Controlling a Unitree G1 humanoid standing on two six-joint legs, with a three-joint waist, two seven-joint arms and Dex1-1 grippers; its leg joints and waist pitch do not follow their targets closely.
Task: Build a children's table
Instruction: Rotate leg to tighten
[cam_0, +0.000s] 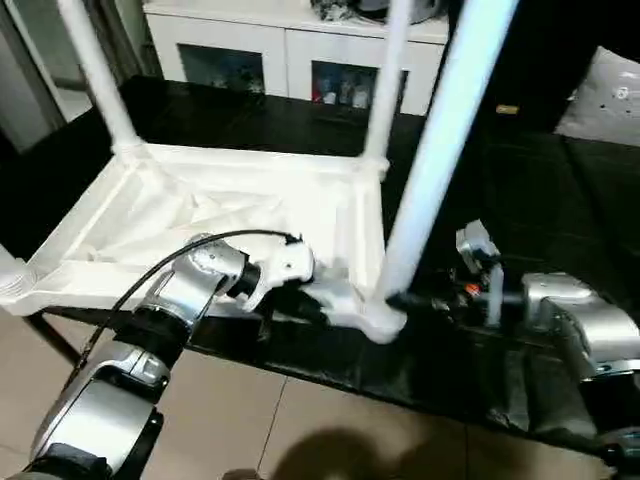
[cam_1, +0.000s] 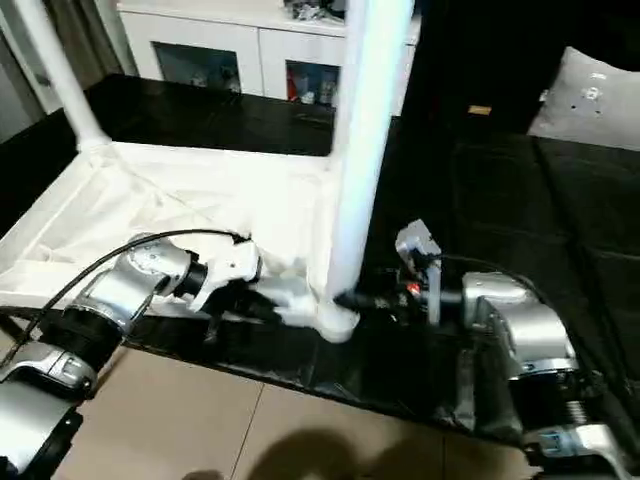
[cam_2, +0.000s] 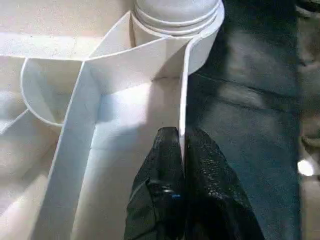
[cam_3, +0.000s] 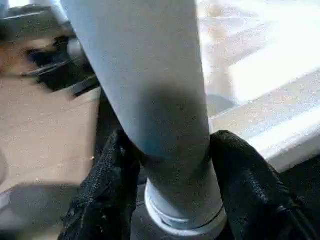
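The children's table lies upside down, its ribbed white top (cam_0: 230, 215) on the black work table (cam_0: 530, 190). Three white legs stand up from its corner sockets: far left (cam_0: 100, 75), far right (cam_0: 390, 80) and near right (cam_0: 440, 150). My left gripper (cam_2: 182, 145) is shut on the thin rim wall (cam_2: 183, 90) of the top, just beside the near-right socket (cam_2: 175, 15). My right gripper (cam_0: 400, 298) comes in from the right at the foot of the near-right leg (cam_3: 150, 75). Its two black fingers (cam_3: 110, 170) press on either side of the tube, just above the socket.
The near-right corner of the white top sits close to the work table's front edge, with tiled floor (cam_0: 300, 430) below. A white cabinet (cam_0: 290, 50) stands behind the table. A grey cushion (cam_0: 610, 95) lies at the far right.
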